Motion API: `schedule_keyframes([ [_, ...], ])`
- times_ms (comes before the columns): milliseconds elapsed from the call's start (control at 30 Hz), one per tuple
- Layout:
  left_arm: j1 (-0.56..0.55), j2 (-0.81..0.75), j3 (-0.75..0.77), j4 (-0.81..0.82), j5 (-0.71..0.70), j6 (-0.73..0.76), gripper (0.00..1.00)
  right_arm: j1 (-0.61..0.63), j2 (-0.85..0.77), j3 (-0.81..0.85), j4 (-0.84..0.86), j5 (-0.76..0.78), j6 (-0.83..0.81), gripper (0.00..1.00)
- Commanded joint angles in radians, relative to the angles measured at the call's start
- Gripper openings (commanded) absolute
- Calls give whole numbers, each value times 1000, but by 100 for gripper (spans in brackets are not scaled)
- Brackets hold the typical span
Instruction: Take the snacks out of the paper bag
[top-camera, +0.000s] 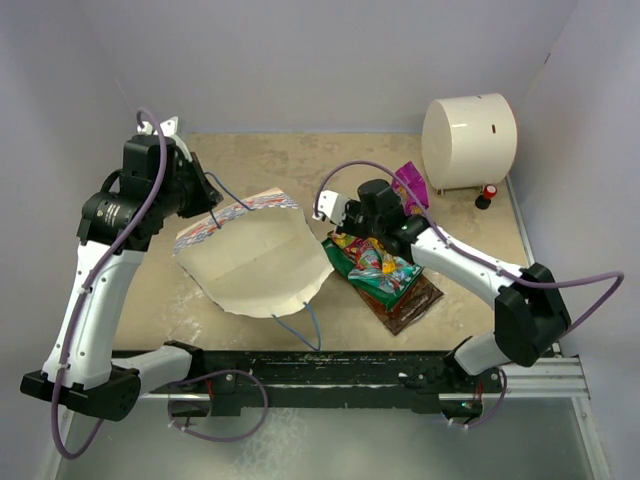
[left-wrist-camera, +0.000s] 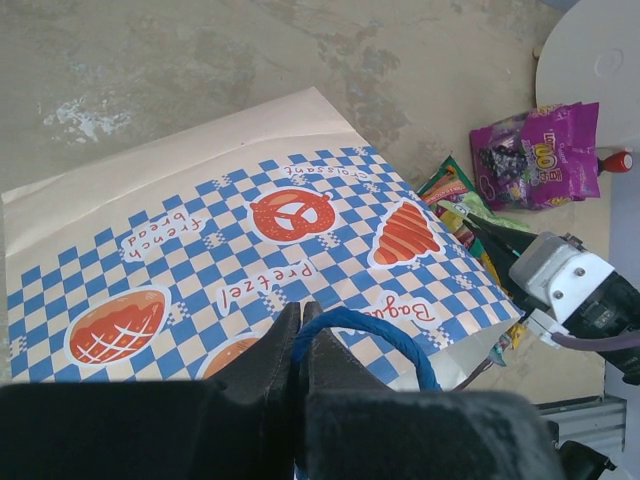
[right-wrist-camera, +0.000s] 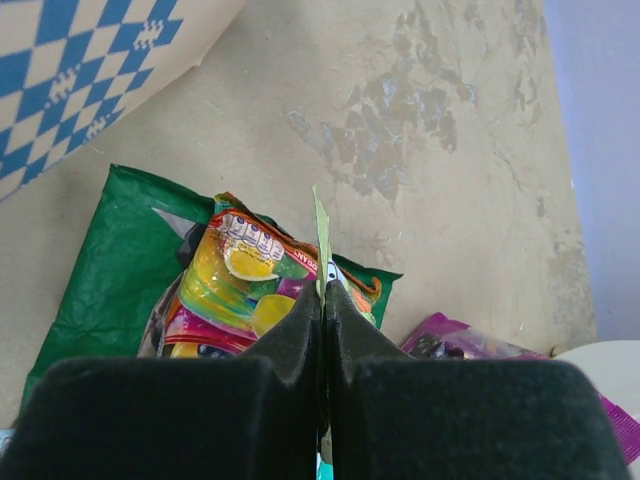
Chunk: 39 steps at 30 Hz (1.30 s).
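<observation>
The white paper bag (top-camera: 255, 265) is held up by one handle mid-table, mouth open upwards and towards the near edge; its blue-checkered band shows in the left wrist view (left-wrist-camera: 200, 250). My left gripper (left-wrist-camera: 298, 312) is shut on one blue cord handle (left-wrist-camera: 385, 330), at the bag's upper left in the top view (top-camera: 203, 203). My right gripper (right-wrist-camera: 323, 292) is shut on the thin yellow-green edge of a small packet (right-wrist-camera: 319, 225), over the snack pile (top-camera: 385, 272). A colourful candy pack (right-wrist-camera: 235, 280) and a green packet (right-wrist-camera: 95, 280) lie below it. The magenta pouch (top-camera: 410, 185) lies behind.
A large cream cylinder (top-camera: 468, 140) stands at the back right with a small red-and-black object (top-camera: 487, 195) beside it. The bag's second blue handle (top-camera: 300, 325) trails towards the near edge. Grey walls close in the table on three sides.
</observation>
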<state>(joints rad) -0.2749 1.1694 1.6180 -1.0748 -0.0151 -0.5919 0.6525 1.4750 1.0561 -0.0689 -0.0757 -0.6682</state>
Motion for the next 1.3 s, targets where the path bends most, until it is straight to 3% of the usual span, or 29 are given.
schedule_keyframes([
  [0,8,-26,25,6,-16,-11,0,-3,35,-25,56,13,-77,0],
  [333,9,-47,14,-5,-25,-9,0,-2,18,-31,-40,-32,-68,2],
  [433,8,-47,18,-4,-25,-9,0,-3,8,-9,-102,-71,-39,11],
  [567,7,-45,23,-2,-24,-9,0,-3,-47,1,-152,-159,5,34],
  [767,7,-42,32,-2,-22,-6,0,-3,-176,25,-219,-276,66,55],
  [900,8,-38,38,2,-14,-13,0,-2,-289,18,-147,-238,130,73],
  [1067,8,-22,66,8,25,-47,0,-3,-380,46,-85,-96,178,84],
  [1133,9,-7,99,1,61,-84,0,-4,-405,55,-39,-17,209,99],
  [1267,8,38,204,-40,117,-224,0,-3,-443,69,72,211,327,100],
])
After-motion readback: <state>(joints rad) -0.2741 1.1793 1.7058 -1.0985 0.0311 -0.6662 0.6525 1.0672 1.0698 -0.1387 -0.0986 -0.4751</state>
